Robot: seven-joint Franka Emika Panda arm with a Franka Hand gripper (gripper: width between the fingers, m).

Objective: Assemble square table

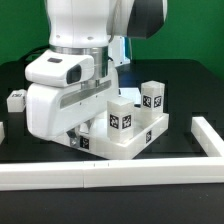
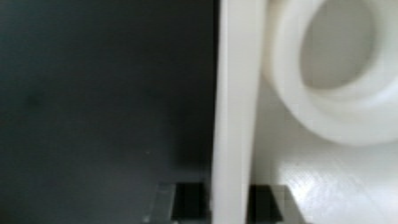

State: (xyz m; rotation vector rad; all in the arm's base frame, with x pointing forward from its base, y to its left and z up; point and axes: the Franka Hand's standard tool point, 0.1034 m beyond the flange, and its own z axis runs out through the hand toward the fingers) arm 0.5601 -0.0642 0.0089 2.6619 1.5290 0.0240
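The square table top (image 1: 128,146) is a white tray with tags on its front side, lying on the black table. Two tagged white legs stand upright on it: one (image 1: 120,114) near the front, one (image 1: 152,97) behind, towards the exterior view's right. A loose leg (image 1: 15,99) lies at the exterior view's far left. My gripper (image 1: 76,138) is at the top's left end. In the wrist view the top's raised rim (image 2: 228,110) runs between my dark fingertips (image 2: 189,202), which press it from both sides, with a round corner socket (image 2: 338,60) beside it.
The long white L-shaped border rail (image 1: 100,174) runs along the front and turns back at the exterior view's right (image 1: 207,135). The arm's white body (image 1: 65,95) hides the top's left part. Another white piece (image 1: 2,131) shows at the left edge.
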